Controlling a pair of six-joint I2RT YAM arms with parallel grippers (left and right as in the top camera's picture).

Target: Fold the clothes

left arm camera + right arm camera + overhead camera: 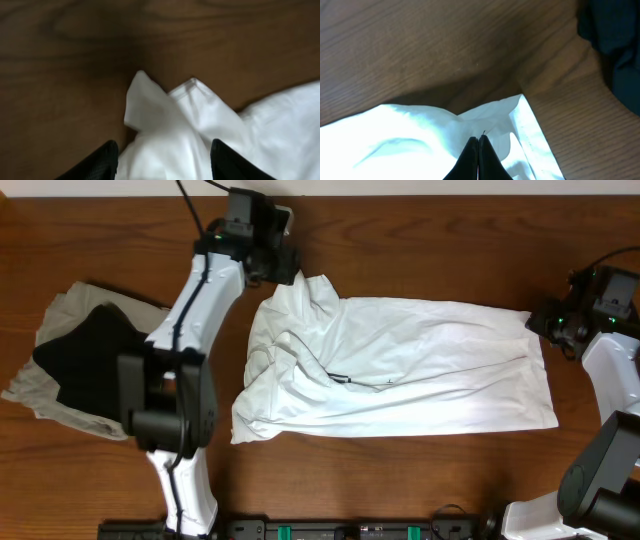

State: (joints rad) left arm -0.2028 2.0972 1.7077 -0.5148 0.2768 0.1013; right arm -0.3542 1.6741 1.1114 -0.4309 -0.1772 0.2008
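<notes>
At far corners, white garment taken up for fold: right gripper clenched on corner, likely as anchor; left gripper unclenched, bunched corner straddled, not yet grasped.

No lettering, brand, number or sign is showing legibly on the white garment or the worktop, and a small dark mark near the garment's middle is appearing too tiny to read.
</notes>
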